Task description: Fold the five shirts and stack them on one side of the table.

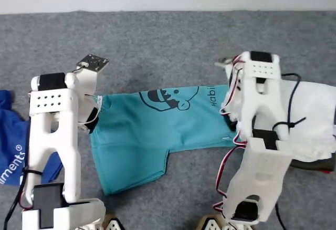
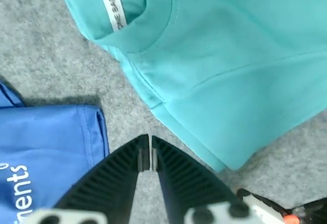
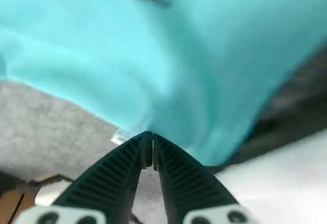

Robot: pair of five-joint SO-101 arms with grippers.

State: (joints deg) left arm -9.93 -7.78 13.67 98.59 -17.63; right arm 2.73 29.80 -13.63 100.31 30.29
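A teal shirt (image 1: 157, 130) lies sideways across the middle of the grey carpet, its collar (image 2: 138, 35) toward the left arm. My left gripper (image 2: 150, 150) is shut with nothing in it, over bare carpet between the teal shirt (image 2: 230, 70) and a blue shirt (image 2: 46, 147). In the high view that gripper (image 1: 92, 121) sits at the teal shirt's collar end. My right gripper (image 3: 149, 144) is shut on the teal shirt's (image 3: 153, 55) edge at its other end, beside a small white tag (image 3: 120, 138). The right arm (image 1: 257, 135) hides that end from above.
The blue shirt (image 1: 13, 146) lies crumpled at the left edge. A white shirt (image 1: 310, 114) lies at the right edge under the right arm, with a dark garment (image 1: 315, 165) beneath it. The far strip of carpet (image 1: 168, 46) is bare.
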